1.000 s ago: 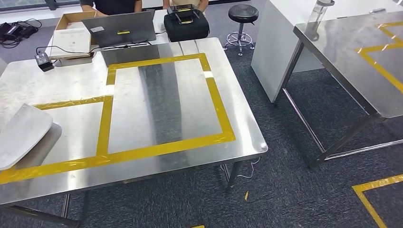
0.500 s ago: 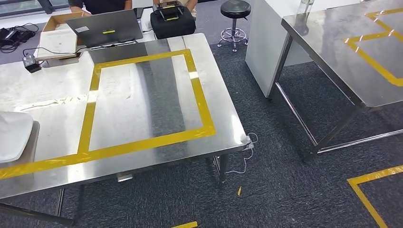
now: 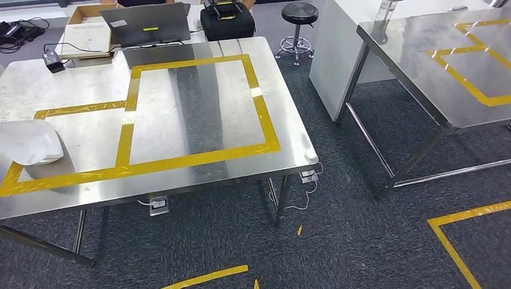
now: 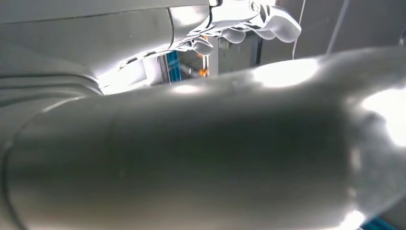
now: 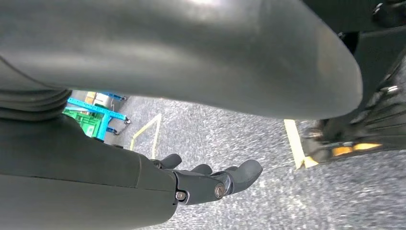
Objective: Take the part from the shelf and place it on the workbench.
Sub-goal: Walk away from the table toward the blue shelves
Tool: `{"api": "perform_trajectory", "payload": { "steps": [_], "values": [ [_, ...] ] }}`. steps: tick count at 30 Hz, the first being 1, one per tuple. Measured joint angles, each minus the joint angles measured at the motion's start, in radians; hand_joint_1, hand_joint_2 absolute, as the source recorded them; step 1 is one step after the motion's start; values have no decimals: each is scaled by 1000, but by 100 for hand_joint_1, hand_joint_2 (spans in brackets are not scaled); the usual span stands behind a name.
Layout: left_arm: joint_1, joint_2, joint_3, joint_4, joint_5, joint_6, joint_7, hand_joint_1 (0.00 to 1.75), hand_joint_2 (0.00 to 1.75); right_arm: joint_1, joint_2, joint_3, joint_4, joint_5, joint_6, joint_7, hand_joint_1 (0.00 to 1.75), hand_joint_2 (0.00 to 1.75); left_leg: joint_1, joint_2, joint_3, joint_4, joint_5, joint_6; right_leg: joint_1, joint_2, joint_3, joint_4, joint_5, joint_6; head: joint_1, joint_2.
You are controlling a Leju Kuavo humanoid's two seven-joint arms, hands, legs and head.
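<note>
You are looking down on the workbench (image 3: 199, 90), a steel table taped with a yellow frame (image 3: 199, 108). The part (image 3: 27, 141), a pale curved shell, is showing at the bench's left edge, over the yellow tape there; whether it is resting on the steel or being held above it you cannot tell. In the left wrist view a broad grey curved surface (image 4: 191, 158) is lying across the lens, a piece of your own hand, and the left hand (image 4: 249, 21) is showing pale, overexposed fingers (image 4: 282, 26) curling past its far edge. Grip is unclear there, so you cannot tell whether that hand is holding the part.

The right hand (image 5: 210, 179) is hanging over grey carpet (image 5: 230, 134), dark fingers (image 5: 244, 172) loosely extended and apart, holding nothing.

At the bench's far end a laptop (image 3: 147, 24), a cardboard box (image 3: 87, 36), a power brick (image 3: 53, 61) and a black bag (image 3: 228, 21) are sitting. A stool (image 3: 299, 15) is standing beyond the corner. A second taped table (image 3: 446, 66) is standing to the right, well apart.
</note>
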Motion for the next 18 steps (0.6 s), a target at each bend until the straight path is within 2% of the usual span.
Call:
{"api": "perform_trajectory", "payload": {
  "steps": [1, 2, 3, 4, 5, 6, 8, 9, 10, 12, 13, 14, 15, 16, 17, 18],
  "values": [
    [17, -4, 0, -15, -7, 0, 0, 0, 0, 0, 0, 0, 0, 0, 0, 0, 0, 0, 0, 0, -15, 4, 9, -3, 0, -1, 37, -29, 21, 0, 0, 0],
    [33, -8, 2, -32, -17, 0, 0, 0, 0, -2, 0, 0, 0, -1, 0, 0, 0, 0, 0, 1, -29, 10, 16, -6, 0, -3, 90, -88, 34, -3, 1, 0],
    [49, -12, 4, -51, -28, 0, 0, 0, 0, -3, 0, -1, 0, -1, 0, 2, 0, 0, 0, 1, -40, 15, 23, -10, 1, -4, 143, -157, 33, -9, 1, 0],
    [63, -18, 8, -70, -40, 0, 0, 0, 0, -4, -1, -1, -1, 0, 0, 4, 0, 0, -1, 2, -46, 18, 29, -15, 5, -5, 183, -211, 27, -18, 1, 0],
    [78, -23, 13, -89, -50, 1, 0, 0, 0, -6, -1, -1, -1, 0, 0, 6, 0, 0, -1, 3, -48, 20, 34, -21, 8, -5, 206, -247, 16, -28, 2, 0],
    [93, -29, 19, -108, -59, 1, 0, 0, 0, -6, -1, -2, -1, 0, 1, 8, 0, 0, -1, 3, -47, 17, 40, -27, 12, -5, 210, -261, 12, -39, 3, 0],
    [126, -37, 37, -138, -68, 1, 0, 0, 0, -5, 0, -4, -1, -1, 1, 9, 0, 0, 0, 2, -48, 14, 47, -40, 10, -7, 201, -269, 29, -58, 6, 0],
    [145, -39, 50, -152, -69, 1, 0, 0, 0, -5, 0, -5, -1, -3, 1, 9, 0, 0, 1, -1, -53, 22, 31, -46, 8, -8, 194, -275, 42, -66, 5, 0],
    [163, -41, 64, -165, -69, 1, 1, 0, 0, -4, 1, -6, -1, -4, 1, 9, 0, 0, 3, -5, -62, 47, -3, -51, 5, -10, 185, -280, 55, -73, 4, 0],
    [200, -44, 93, -188, -69, 1, 1, 0, 0, -4, 2, -8, -1, -6, 0, 9, 0, 0, 7, -11, -86, 146, -105, -60, 3, -11, 161, -283, 80, -79, 3, 0],
    [218, -46, 106, -197, -69, 1, 1, 0, 0, -3, 2, -9, -1, -6, 0, 9, 0, 0, 8, -11, -94, 203, -142, -65, 3, -12, 147, -283, 91, -79, 3, 0],
    [235, -49, 118, -206, -69, 1, 1, 0, 0, -2, 2, -10, -1, -6, 0, 9, 0, 0, 10, -11, -93, 246, -157, -69, 3, -12, 132, -282, 103, -77, 3, 0],
    [251, -51, 131, -213, -68, 1, 1, 0, 0, -2, 3, -12, -1, -6, 0, 9, 0, 0, 12, -11, -78, 261, -148, -73, 2, -12, 116, -281, 114, -75, 3, 0],
    [268, -53, 145, -221, -67, 1, 2, 0, 0, -1, 3, -14, -1, -7, 0, 9, 0, 0, 15, -11, -48, 245, -123, -76, 0, -12, 100, -279, 126, -72, 3, 0],
    [284, -56, 162, -230, -64, 1, 1, 0, 0, -1, 4, -16, -1, -7, 0, 9, 0, 0, 19, -11, -2, 198, -97, -79, -2, -12, 85, -277, 136, -67, 3, 0],
    [298, -59, 179, -237, -60, 1, 1, 0, 0, -1, 4, -19, -1, -8, 0, 9, 0, 0, 20, -12, 50, 131, -91, -81, -3, -12, 73, -273, 145, -61, 2, 0]
  ]
}}
